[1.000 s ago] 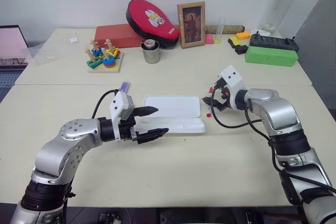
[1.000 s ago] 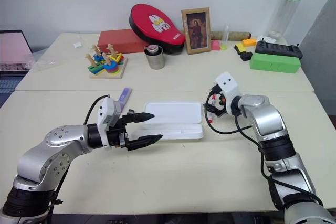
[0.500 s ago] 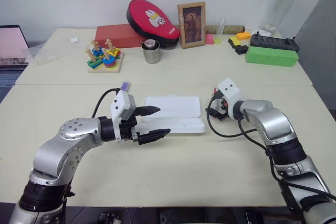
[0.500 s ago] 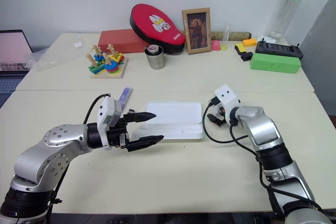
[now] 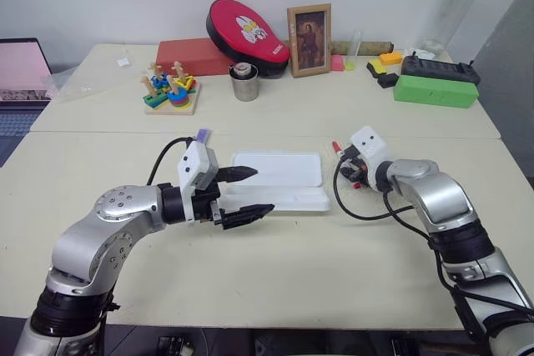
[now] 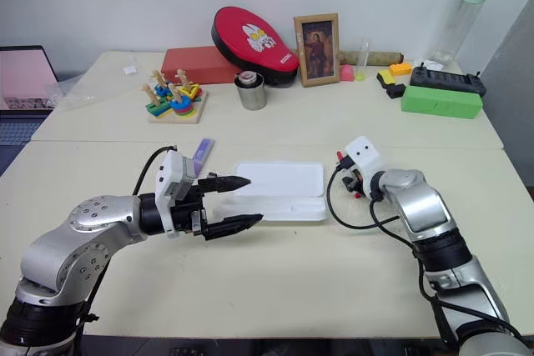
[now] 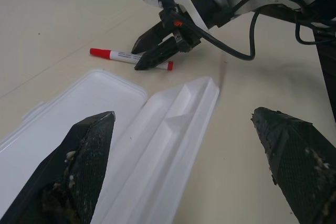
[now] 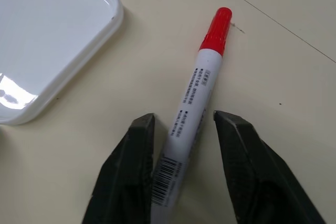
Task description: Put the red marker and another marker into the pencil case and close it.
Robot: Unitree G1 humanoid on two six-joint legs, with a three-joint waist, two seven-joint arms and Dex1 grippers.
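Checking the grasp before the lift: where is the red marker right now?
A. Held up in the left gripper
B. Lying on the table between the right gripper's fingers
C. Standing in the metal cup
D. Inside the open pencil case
B: the red marker lies flat on the table with the right gripper straddling its barrel, beside the open pencil case; the left gripper is open with nothing between its fingers.

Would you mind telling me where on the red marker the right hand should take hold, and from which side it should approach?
Probably mid-barrel, from above. The red marker lies flat on the table beside the open pencil case, so only its top and long sides are free. The right hand already straddles the white barrel, one finger on each long side; closing there, away from the red cap, should keep the slim marker balanced.
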